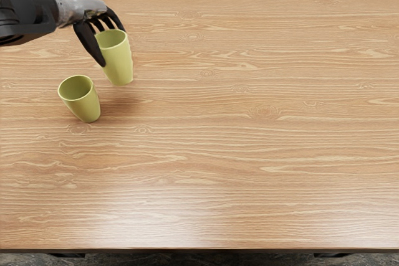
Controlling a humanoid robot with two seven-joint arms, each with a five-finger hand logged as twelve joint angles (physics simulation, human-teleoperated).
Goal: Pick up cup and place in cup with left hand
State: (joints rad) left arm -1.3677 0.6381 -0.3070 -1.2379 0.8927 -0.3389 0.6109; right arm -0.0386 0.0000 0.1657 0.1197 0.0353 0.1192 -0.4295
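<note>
Head view is showing the left robot hand [93,14] holding the first cup [118,60], with its thumb and other fingers closing around the top part. That cup is hanging, it seems, above the worktop [249,154]. The second cup [81,101] is standing on the worktop nearer the bottom of the picture and a bit to the left, and its open top is facing up. The cups are not touching. For this carrying step, the hand should be gripping firmly but not squeezing hard. It should be moving slowly, with the cup's bottom going higher than the other rim so it is not bumping it over. Once the bottom is sitting right over the middle of the hole, the hand should be going straight down, gently, and only then letting go.
</note>
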